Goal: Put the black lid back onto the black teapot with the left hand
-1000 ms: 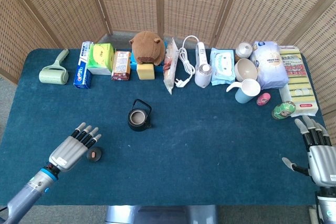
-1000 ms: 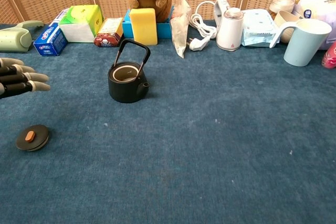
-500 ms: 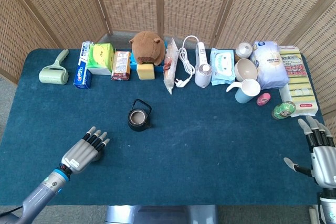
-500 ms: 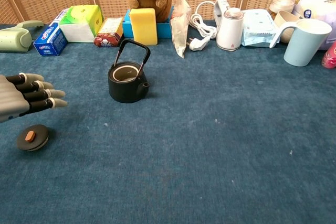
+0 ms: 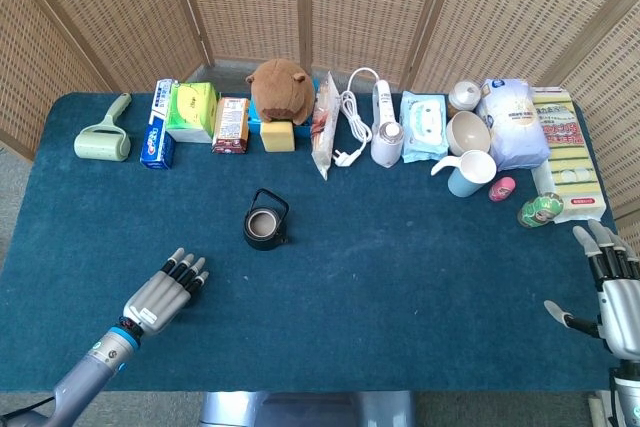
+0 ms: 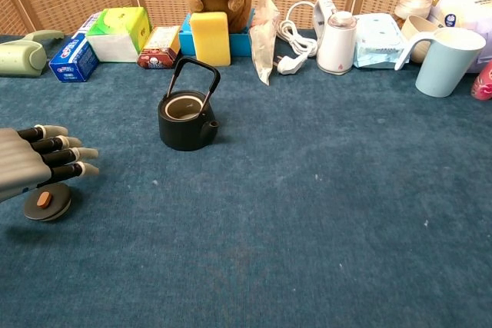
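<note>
The black lid [image 6: 47,201] lies flat on the blue table [image 5: 400,267] near its front-left corner, with its brown knob facing up. The left hand [image 6: 34,165] hovers directly above the lid with fingers [image 6: 65,154] extended and slightly apart, holding nothing. In the head view the left hand [image 5: 165,289] covers the lid completely. Whether the palm touches the lid cannot be determined.

The black teapot [image 5: 266,223] stands upright toward the middle of the table, left of centre, well apart from the lid. Its opening is uncovered and its handle [image 6: 192,78] is raised.

The right hand [image 5: 610,287] is at the front-right corner of the table, fingers extended and apart, holding nothing.

A row of items lines the back edge, including a lint roller [image 5: 103,137], a plush toy [image 5: 279,89] and a light blue mug [image 5: 470,172].
</note>
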